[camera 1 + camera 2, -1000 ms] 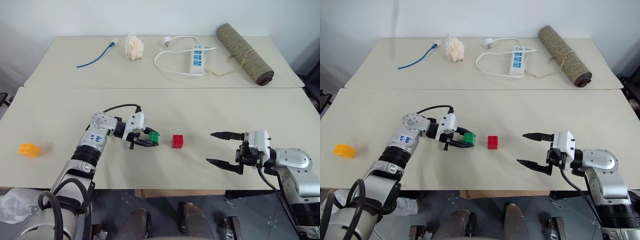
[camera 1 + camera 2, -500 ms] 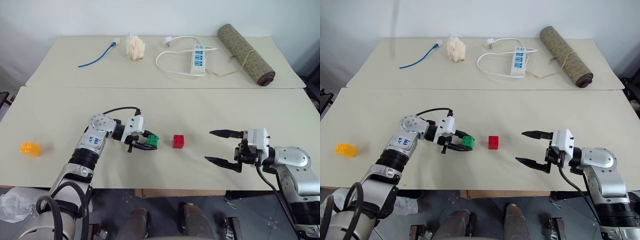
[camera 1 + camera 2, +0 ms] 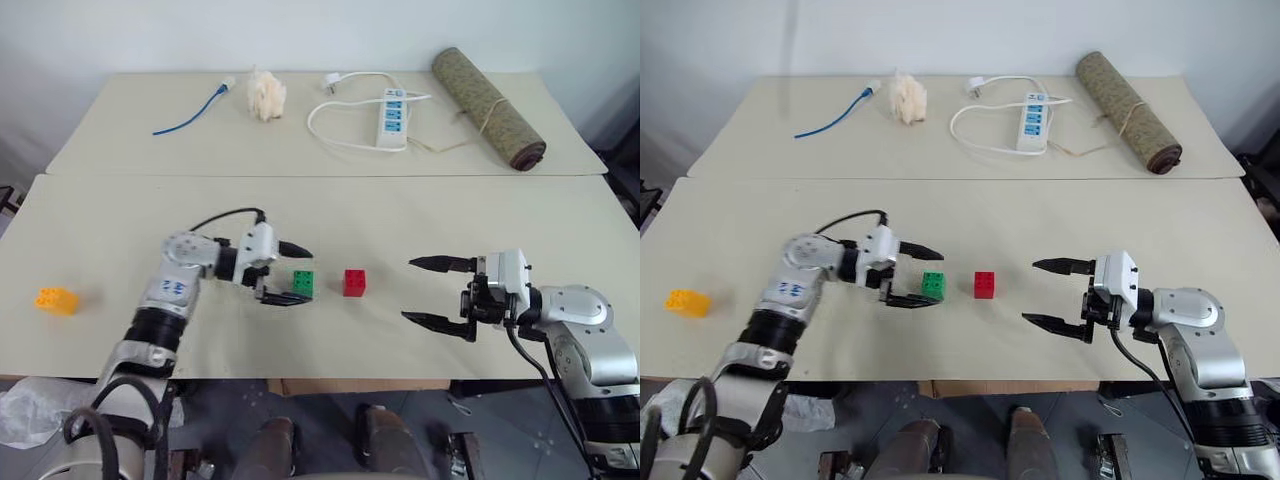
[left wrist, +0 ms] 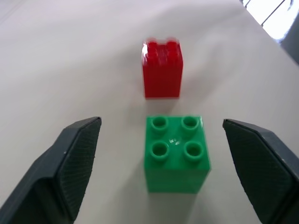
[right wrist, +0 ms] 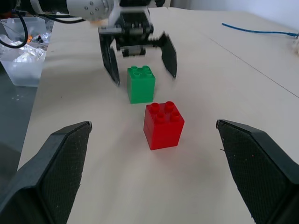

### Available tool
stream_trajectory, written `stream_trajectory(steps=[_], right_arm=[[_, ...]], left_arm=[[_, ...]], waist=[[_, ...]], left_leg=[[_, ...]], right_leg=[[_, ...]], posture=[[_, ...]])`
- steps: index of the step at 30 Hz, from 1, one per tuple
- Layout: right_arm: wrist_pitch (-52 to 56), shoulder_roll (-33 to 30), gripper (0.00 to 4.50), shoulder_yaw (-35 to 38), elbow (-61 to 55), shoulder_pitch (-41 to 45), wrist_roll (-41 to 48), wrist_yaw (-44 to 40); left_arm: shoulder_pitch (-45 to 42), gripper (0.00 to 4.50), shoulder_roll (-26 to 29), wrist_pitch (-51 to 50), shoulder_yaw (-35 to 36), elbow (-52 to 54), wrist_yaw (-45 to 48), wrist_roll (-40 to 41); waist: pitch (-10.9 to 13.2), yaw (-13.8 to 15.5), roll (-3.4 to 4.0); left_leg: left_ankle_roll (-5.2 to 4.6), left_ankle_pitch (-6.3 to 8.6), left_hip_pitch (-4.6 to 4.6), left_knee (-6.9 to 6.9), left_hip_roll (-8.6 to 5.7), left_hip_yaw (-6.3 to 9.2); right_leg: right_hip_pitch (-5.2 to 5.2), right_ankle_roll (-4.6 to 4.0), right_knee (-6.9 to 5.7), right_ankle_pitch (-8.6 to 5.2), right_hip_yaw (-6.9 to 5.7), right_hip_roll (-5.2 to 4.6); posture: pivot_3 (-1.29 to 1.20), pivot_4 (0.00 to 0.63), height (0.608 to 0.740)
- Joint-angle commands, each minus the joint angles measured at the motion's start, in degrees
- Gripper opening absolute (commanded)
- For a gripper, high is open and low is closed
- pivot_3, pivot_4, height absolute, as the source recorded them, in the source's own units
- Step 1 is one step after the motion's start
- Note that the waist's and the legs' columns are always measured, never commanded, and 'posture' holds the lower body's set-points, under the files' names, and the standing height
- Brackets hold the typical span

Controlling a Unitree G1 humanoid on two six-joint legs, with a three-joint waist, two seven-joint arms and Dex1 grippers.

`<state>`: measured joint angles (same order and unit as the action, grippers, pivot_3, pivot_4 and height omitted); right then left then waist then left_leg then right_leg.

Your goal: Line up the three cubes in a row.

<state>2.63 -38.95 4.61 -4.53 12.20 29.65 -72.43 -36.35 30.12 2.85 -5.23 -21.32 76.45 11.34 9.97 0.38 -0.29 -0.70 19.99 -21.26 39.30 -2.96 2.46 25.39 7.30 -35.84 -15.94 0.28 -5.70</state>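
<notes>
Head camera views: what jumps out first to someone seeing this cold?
The green cube and red cube sit side by side mid-table, the open left gripper straddling the green one without touching. The yellow-orange cube lies alone far off at the table's left edge. The right gripper hangs open right of the red cube.

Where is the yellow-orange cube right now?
In the left eye view the yellow-orange cube sits alone near the table's left edge, far left of the green cube and red cube.
</notes>
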Motion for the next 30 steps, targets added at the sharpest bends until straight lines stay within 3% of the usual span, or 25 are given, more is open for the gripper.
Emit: stream_trajectory(steps=[1,4,8,13,18,22,26,30], right_arm=[[1.8,1.0,4.50,-1.3,-2.5,2.3,2.9,-1.8],[1.9,2.2,4.50,-2.5,-2.9,3.8,3.4,-2.5],[0.9,4.5,4.50,-3.3,-1.9,5.4,3.4,-3.3],[0.6,6.9,4.50,-4.7,0.0,6.3,3.9,-5.1],[-3.9,9.9,4.50,-5.7,1.6,7.7,3.0,-7.9],[-6.1,11.0,4.50,-6.5,2.6,8.5,2.8,-9.9],[-7.2,11.2,4.50,-6.5,3.5,8.9,2.5,-10.3],[-8.2,11.4,4.50,-6.3,4.5,9.9,2.1,-9.8]], left_arm=[[8.1,4.27,5.9,-3.3,8.1,12.2,-2.8,5.3],[17.6,4.27,9.1,-8.4,16.5,23.0,-7.9,10.2],[34.7,4.27,6.7,-13.6,32.6,36.4,-19.9,14.8],[49.5,4.39,-9.9,-9.4,51.0,42.5,-42.4,15.5],[59.6,4.39,-23.0,-4.3,56.8,41.9,-51.4,17.4],[65.5,4.39,-29.4,-0.2,59.0,36.5,-54.0,19.3],[67.7,4.39,-30.8,4.0,60.4,30.0,-54.3,21.2],[66.7,4.39,-29.5,5.3,58.7,30.3,-55.4,21.4]], waist=[[0.0,-0.8,0.00],[0.0,-0.9,0.00],[0.0,-0.6,0.00],[0.0,-0.1,-0.02],[-0.1,0.3,-0.23],[-0.1,0.5,-0.24],[-0.1,0.3,-0.25],[-0.1,0.0,-0.25]], left_leg=[[0.01,0.00,0.00,-0.02,0.04,0.00],[0.11,0.04,0.02,-0.03,0.20,0.01],[0.14,0.11,0.03,-0.06,0.28,0.02],[0.11,0.14,0.10,-0.06,0.26,0.09],[0.09,0.17,0.30,-0.06,0.27,0.12],[0.03,0.42,0.89,-0.11,0.41,0.09],[-0.01,0.55,0.97,-0.12,0.48,0.03],[-0.09,0.65,0.97,-0.12,0.50,0.01]], right_leg=[[0.00,0.00,0.01,0.00,0.02,0.00],[0.01,-0.05,0.05,-0.02,0.03,-0.10],[-0.01,-0.09,0.13,-0.02,0.10,-0.13],[-0.20,-0.14,0.37,0.00,0.04,-0.16],[-0.50,-0.14,0.65,0.02,0.02,-0.13],[-1.17,-0.18,0.96,0.04,0.01,-0.03],[-1.25,-0.19,1.07,0.04,0.02,0.05],[-1.31,-0.20,1.21,0.03,0.04,0.03]], posture=[[0.00,0.150,0.740],[0.00,0.150,0.740],[0.00,0.150,0.740],[0.00,0.150,0.740],[0.00,0.150,0.740],[0.00,0.150,0.740],[0.00,0.150,0.740],[0.00,0.150,0.740]])
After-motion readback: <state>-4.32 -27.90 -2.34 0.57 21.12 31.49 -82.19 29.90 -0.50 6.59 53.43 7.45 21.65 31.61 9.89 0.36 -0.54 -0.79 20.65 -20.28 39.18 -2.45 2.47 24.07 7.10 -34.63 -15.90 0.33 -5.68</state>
